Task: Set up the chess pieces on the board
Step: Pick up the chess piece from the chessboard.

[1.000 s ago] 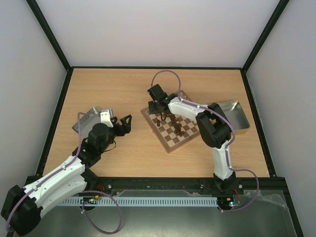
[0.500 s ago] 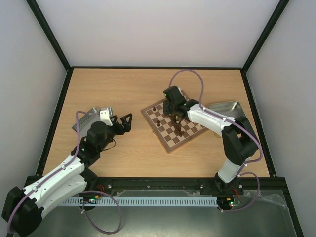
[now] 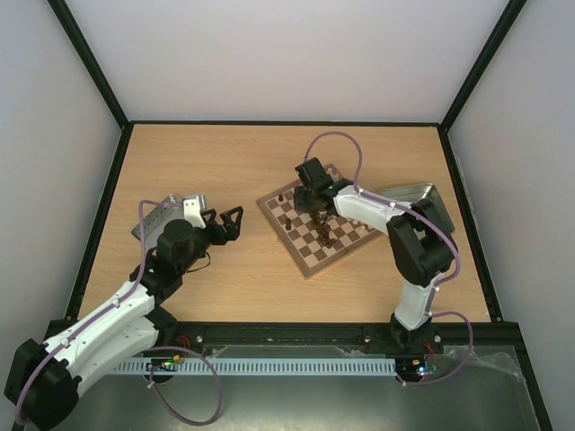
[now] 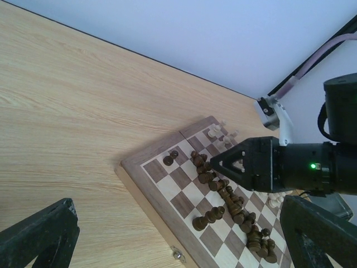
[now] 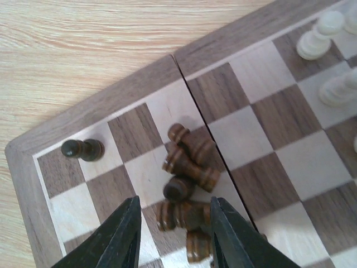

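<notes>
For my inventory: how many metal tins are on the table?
2: a grey tin at left, partly hidden by the left arm; a second tin right of the chessboard, behind the right arm.

One board [image 5: 100, 107] is lying under the right gripper [image 5: 174, 202]. Between and just ahead of its fingertips, at least five dark chess pieces [image 5: 189, 167] are lying toppled in a heap. One lone dark piece [image 5: 82, 149] is sitting ahead to the left. Ahead to the right, at least three white pieces [image 5: 318, 36] are showing. Far ahead of the left gripper [image 3: 229, 222], the dark ones are running on in a row too tangled to count. Two arms are reaching out, each carrying one gripper. Two tins are sitting on the table [image 3: 207, 162]: one grey tin [image 3: 154, 218] behind the left gripper and one second tin [image 3: 418, 193] behind the right.
</notes>
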`<state>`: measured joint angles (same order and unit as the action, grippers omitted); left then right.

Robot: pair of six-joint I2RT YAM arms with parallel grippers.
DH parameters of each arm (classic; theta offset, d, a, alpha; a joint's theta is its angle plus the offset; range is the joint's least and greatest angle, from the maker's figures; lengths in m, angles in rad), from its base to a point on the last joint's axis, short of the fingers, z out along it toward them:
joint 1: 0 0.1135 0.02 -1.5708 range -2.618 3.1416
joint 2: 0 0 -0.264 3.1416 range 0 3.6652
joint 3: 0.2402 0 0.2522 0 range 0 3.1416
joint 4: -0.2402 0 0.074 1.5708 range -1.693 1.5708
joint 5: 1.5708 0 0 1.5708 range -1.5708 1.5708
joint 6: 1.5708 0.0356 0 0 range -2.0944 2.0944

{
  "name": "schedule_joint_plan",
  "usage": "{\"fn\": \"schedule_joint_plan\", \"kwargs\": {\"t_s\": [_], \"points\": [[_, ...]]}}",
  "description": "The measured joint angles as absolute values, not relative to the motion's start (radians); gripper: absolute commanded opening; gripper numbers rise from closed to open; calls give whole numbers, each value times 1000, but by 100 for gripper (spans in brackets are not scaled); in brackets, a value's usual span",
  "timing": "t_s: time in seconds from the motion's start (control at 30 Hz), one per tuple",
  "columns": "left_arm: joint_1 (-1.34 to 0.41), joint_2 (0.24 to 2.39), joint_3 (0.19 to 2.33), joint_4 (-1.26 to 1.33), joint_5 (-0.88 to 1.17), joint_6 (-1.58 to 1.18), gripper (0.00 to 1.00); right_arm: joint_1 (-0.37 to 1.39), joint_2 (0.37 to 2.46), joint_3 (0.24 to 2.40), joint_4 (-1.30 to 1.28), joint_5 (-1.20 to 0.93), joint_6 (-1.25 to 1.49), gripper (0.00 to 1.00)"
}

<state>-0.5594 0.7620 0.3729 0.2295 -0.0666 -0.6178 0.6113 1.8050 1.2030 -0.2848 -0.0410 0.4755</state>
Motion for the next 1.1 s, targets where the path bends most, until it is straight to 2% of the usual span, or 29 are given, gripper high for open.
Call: {"fn": "schedule_joint_plan", "kwargs": {"t_s": [0.53,1.1], "points": [[-556,762,373,230,-51,-620,100,616,1905,1275,-282,-48,467,7],[-556,762,373,233,-19,-614,100,627,1857,1268,-246,-116,467,6]]}}
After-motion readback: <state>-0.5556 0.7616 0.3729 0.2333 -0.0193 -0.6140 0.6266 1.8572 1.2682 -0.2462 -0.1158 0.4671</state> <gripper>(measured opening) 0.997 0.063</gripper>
